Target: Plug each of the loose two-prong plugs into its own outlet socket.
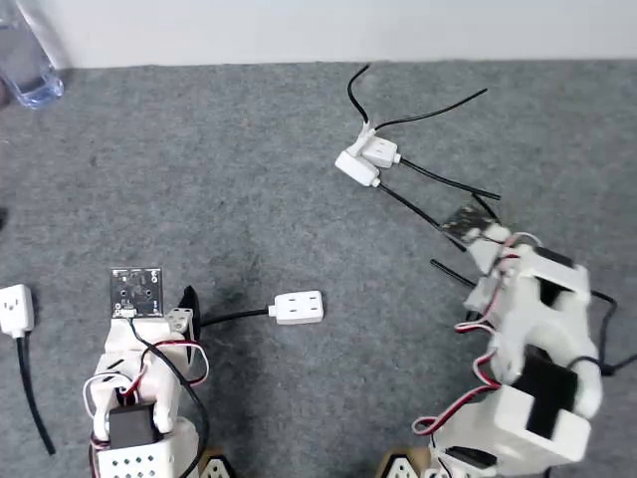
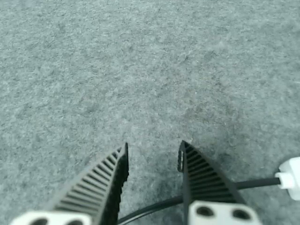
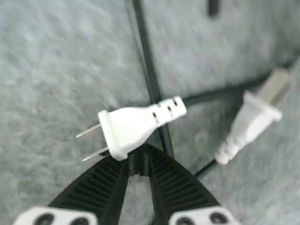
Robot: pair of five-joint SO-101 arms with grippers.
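1. Just ahead of the right gripper's (image 3: 139, 162) tips lies a white two-prong plug (image 3: 133, 127), its prongs pointing sideways. A second plug (image 3: 253, 119) lies farther out, off to one side.
2. To take the near plug well, I judge the fingers should spread first, straddle its body behind the prongs, and close squarely, leaving the prongs free.
3. The right fingers stand together with only a thin slit between them, clamping nothing. Whether they touch the plug I cannot tell.
4. The left gripper (image 2: 153, 145) stands spread and empty. The outlet socket (image 2: 291, 178) lies beside it, and the socket's cord (image 2: 154, 208) crosses behind its tips.
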